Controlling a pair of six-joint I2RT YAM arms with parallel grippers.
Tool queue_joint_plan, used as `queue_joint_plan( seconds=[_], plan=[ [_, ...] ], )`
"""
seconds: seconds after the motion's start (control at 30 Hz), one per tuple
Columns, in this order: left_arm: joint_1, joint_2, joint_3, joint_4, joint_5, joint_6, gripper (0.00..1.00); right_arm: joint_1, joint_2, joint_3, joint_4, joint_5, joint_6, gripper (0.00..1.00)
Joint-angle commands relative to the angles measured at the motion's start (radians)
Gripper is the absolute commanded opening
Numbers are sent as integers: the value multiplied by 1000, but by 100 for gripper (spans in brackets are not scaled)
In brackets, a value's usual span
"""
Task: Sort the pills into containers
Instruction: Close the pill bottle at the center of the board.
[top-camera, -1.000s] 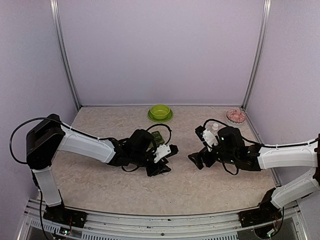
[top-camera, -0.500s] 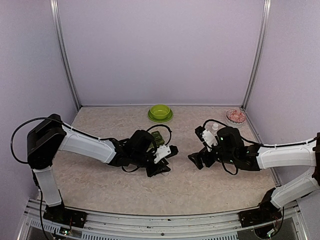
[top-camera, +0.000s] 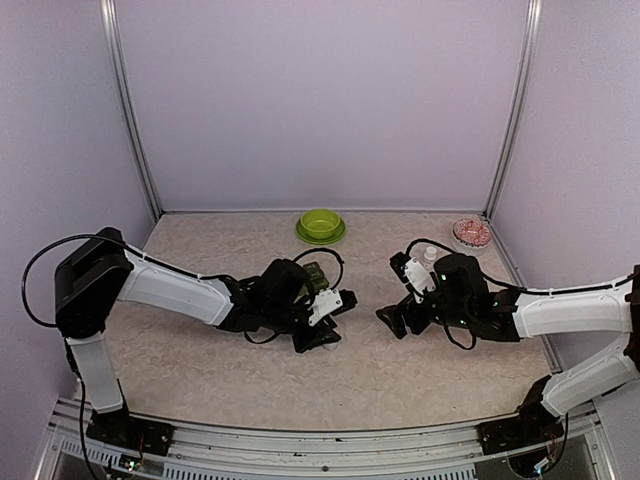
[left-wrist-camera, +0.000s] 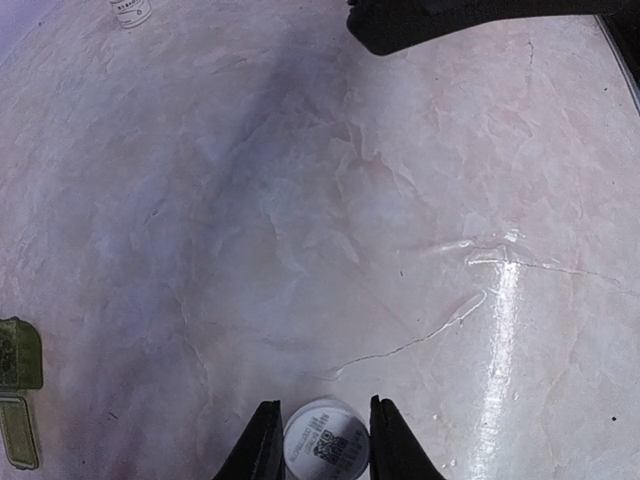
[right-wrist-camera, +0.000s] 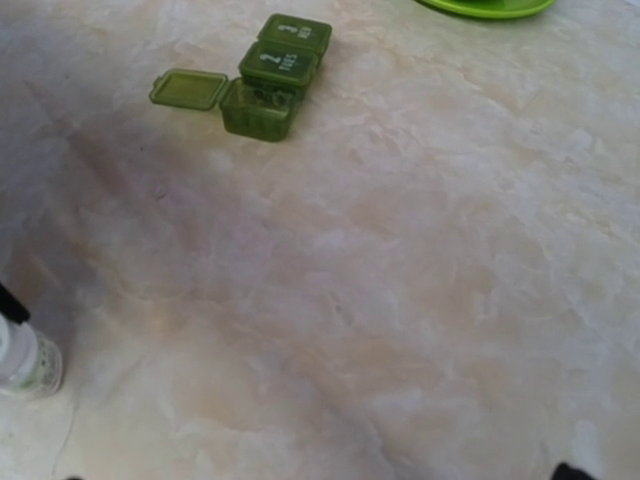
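Note:
My left gripper (left-wrist-camera: 323, 404) is shut on a small white bottle (left-wrist-camera: 325, 446), whose labelled round end shows between the two black fingers, low over the table. In the top view that gripper (top-camera: 322, 338) sits at table centre-left. The containers, a dark green pill box (right-wrist-camera: 272, 72), lie just behind it, also seen from above (top-camera: 317, 276). One end compartment is open with its lid (right-wrist-camera: 188, 88) flipped out. No pills show as separate specks. My right gripper (top-camera: 392, 322) stands open over bare table, facing the left one; only a dark fingertip (right-wrist-camera: 566, 470) shows in its wrist view.
A lime green bowl (top-camera: 320, 226) stands at the back centre and a small dish of pinkish bits (top-camera: 471, 232) at the back right. A second white bottle (top-camera: 430, 255) stands behind the right wrist, also seen in the left wrist view (left-wrist-camera: 130, 10).
Both arms stay almost where they were. The left gripper's tip has shifted only very slightly with the bottle.

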Motion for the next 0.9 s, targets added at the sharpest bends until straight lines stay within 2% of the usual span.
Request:
queue_joint_plan(
  seconds=[0.0, 0.2, 0.43, 0.67, 0.87],
  plan=[
    [8, 24, 22, -18, -9, -1, 24, -8, 9, -7, 18, 1, -4, 100],
    [9, 19, 24, -16, -8, -7, 8, -10, 5, -12, 25, -3, -7, 100],
    [15, -24, 11, 24, 3, -56, 8, -10, -9, -41, 77, -76, -14, 100],
    [27, -97, -25, 118, 47, -140, 8, -10, -56, -101, 202, -312, -42, 99],
    [31, -166, -74, 253, 120, -236, 10, -8, -96, -156, 359, -448, -13, 93]
  ],
)
